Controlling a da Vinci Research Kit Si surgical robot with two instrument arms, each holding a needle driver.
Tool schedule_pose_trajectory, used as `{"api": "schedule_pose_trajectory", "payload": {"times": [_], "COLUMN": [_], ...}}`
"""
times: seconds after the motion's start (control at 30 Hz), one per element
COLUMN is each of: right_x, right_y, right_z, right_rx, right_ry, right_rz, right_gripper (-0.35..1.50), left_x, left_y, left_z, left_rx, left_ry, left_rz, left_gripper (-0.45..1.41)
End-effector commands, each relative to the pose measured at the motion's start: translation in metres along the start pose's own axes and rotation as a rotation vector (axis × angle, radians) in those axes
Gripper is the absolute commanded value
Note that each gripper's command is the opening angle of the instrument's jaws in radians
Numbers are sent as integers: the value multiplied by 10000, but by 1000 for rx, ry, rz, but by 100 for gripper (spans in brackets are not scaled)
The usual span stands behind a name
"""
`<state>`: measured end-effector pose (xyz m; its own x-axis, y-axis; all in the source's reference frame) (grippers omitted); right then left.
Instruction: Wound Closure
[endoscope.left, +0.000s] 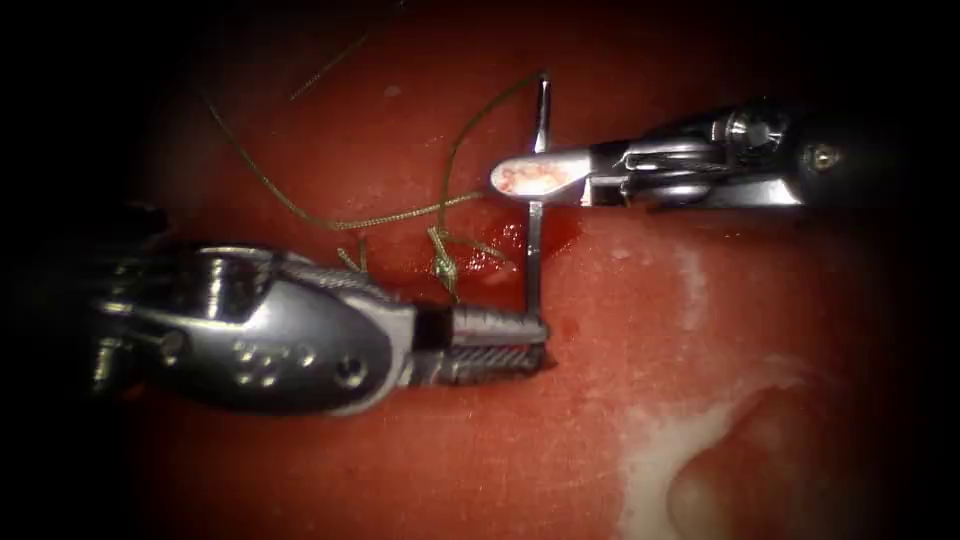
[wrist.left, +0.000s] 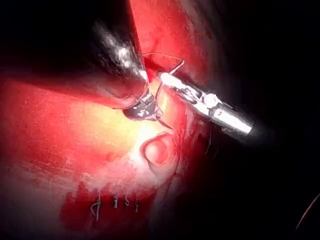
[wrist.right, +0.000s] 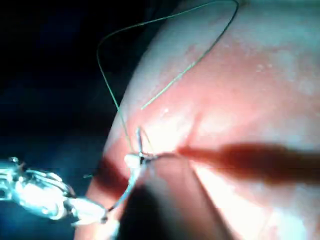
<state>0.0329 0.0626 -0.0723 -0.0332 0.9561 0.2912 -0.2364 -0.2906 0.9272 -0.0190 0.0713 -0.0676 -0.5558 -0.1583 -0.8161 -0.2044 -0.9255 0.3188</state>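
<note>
i see my left needle driver (endoscope.left: 535, 345) coming in low from the left, its ribbed jaws closed on the lower end of the curved needle (endoscope.left: 536, 250), which reads here as a thin steel strip running almost straight up the endoscope view. my right needle driver (endoscope.left: 515, 178) reaches in from the right and its pale, fluid-smeared jaws are clamped across the needle higher up, near the end where the thread (endoscope.left: 300, 210) joins; a short tapered stretch of needle sticks up above those jaws. so both tools hold the needle at once, and as far as i can tell it stands free above the tissue (endoscope.left: 700, 400) rather than buried in it. the olive-green thread leaves the needle's top end, curves down and left, then trails in a long loose arc across the upper left of the tissue. a small knotted stitch (endoscope.left: 442, 262) sits in the cut (endoscope.left: 480, 255) just left of the needle, with wet red fluid (endoscope.left: 560, 235) pooled around it. the tissue surface is glossy red, with a whitish fatty patch and a rounded dimple (endoscope.left: 740, 470) toward the lower right. in the left wrist view the right tool (wrist.left: 167, 80) meets the left tool (wrist.left: 145, 107), with earlier stitches (wrist.left: 115, 204) lined along the cut.
</note>
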Motion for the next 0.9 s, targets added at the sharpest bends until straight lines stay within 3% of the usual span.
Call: {"api": "schedule_pose_trajectory", "payload": {"times": [0.03,0.1,0.13,0.17,0.2,0.23,0.33,0.37,0.4,0.57,0.63,0.67,0.7,0.8,0.83,0.9], "right_x": [-1,-1,-1,0,0,3,7,8,13,19,24,25,28,29,29,31], "right_y": [2,4,5,7,8,11,15,16,16,15,12,11,12,13,13,12], "right_z": [8,8,9,8,8,9,12,12,10,6,-3,-5,-10,-13,-13,-13], "right_rx": [-12,-12,-12,-12,-12,-6,14,15,23,45,63,64,56,48,45,92], "right_ry": [-6,-9,-9,-10,-11,-14,6,13,41,74,113,120,142,167,175,165], "right_rz": [3,2,1,-18,-43,-92,-149,-155,-178,-239,-393,-421,-547,-690,-730,-794], "right_gripper": [-35,-35,-35,-35,-35,-35,-35,-35,-35,-35,-35,-35,-35,-35,-35,-35], "left_x": [-1,0,0,3,4,11,20,21,24,27,22,21,14,6,2,-15], "left_y": [4,3,1,-3,-4,-9,-4,-2,2,11,8,6,-2,-9,-10,-15], "left_z": [6,7,11,19,20,22,26,27,27,19,3,0,-12,-17,-17,-16], "left_rx": [-1,-2,-20,-44,-54,-102,-297,-329,-437,-581,-666,-676,-695,-661,-631,-580], "left_ry": [1,2,11,21,26,53,169,181,222,265,287,287,288,260,232,153], "left_rz": [-1,-2,-20,-190,-262,-541,-704,-735,-789,-829,-845,-854,-870,-870,-869,-893], "left_gripper": [-35,-35,7,43,54,61,76,78,78,78,78,78,78,72,63,28]}}
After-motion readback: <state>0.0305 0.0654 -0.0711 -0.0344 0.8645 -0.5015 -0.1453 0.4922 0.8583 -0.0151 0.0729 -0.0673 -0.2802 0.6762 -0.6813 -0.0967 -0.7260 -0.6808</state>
